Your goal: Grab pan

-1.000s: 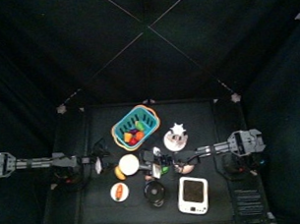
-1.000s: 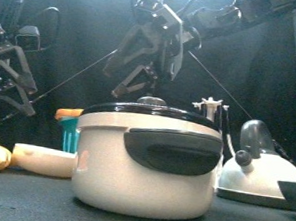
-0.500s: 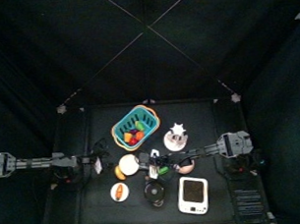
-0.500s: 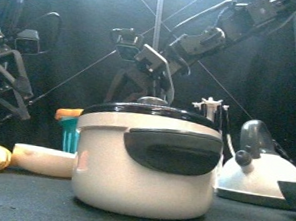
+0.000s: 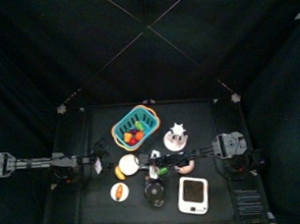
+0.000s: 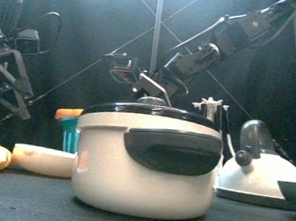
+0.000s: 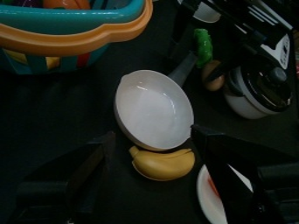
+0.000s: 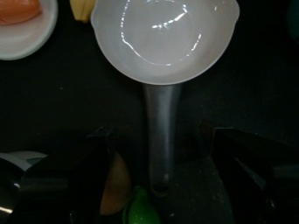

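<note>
The pan (image 8: 163, 39) is a white bowl with a long grey handle (image 8: 162, 114), lying on the black table left of centre (image 5: 127, 164). My right gripper (image 8: 163, 166) is open wide, one jaw on each side of the handle, not touching it. In the front view the right gripper (image 6: 136, 75) hangs behind the cooker's lid. The pan (image 7: 155, 109) also shows in the left wrist view, just ahead of my open left gripper (image 7: 152, 175), which holds nothing. The left arm (image 5: 45, 164) lies low at the table's left edge.
A big cream cooker with a black lid (image 6: 149, 158) stands at the front, a white kettle (image 6: 258, 165) right of it. A teal basket (image 5: 135, 126) sits at the back. A yellow fruit (image 7: 162, 163), a plate (image 8: 21, 22) and a white device (image 5: 193, 192) lie around the pan.
The right arm has come almost straight down to just over the pan's handle, jaws still open. The left arm has not moved.
</note>
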Available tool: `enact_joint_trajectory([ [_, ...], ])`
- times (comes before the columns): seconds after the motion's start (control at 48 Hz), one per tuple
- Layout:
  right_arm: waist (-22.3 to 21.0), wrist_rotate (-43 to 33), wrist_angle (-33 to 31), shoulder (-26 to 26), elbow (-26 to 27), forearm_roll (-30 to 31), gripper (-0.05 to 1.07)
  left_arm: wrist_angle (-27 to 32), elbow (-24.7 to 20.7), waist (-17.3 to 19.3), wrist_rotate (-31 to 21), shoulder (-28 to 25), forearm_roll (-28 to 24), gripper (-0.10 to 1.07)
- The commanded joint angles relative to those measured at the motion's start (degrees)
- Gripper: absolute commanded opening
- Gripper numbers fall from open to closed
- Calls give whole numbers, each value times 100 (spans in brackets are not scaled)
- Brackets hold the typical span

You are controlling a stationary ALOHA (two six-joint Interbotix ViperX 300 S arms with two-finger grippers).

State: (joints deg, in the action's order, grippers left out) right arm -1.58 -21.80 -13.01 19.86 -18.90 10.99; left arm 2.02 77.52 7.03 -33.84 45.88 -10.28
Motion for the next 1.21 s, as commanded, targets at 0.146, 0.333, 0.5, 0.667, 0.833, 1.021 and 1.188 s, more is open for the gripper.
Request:
enact_joint_trajectory([
  [0.146,-44,9,18,-44,141,0,83,-176,-105,9,9,-9,0,101],
  [0.333,-35,9,9,-53,149,-9,67,-176,-97,9,0,-9,0,101],
  [0.5,-26,9,9,-79,149,18,56,-176,-88,18,9,-18,9,101],
  [0.667,-9,18,-9,-105,149,44,51,-176,-79,9,0,-9,9,101],
  [0.833,0,18,-53,-255,132,193,45,-176,-79,18,0,-18,9,101],
  [1.021,0,18,-62,-220,97,246,35,-176,-79,18,0,-9,9,101],
  [1.188,0,18,-62,-272,97,255,30,-176,-88,18,0,-9,9,101],
])
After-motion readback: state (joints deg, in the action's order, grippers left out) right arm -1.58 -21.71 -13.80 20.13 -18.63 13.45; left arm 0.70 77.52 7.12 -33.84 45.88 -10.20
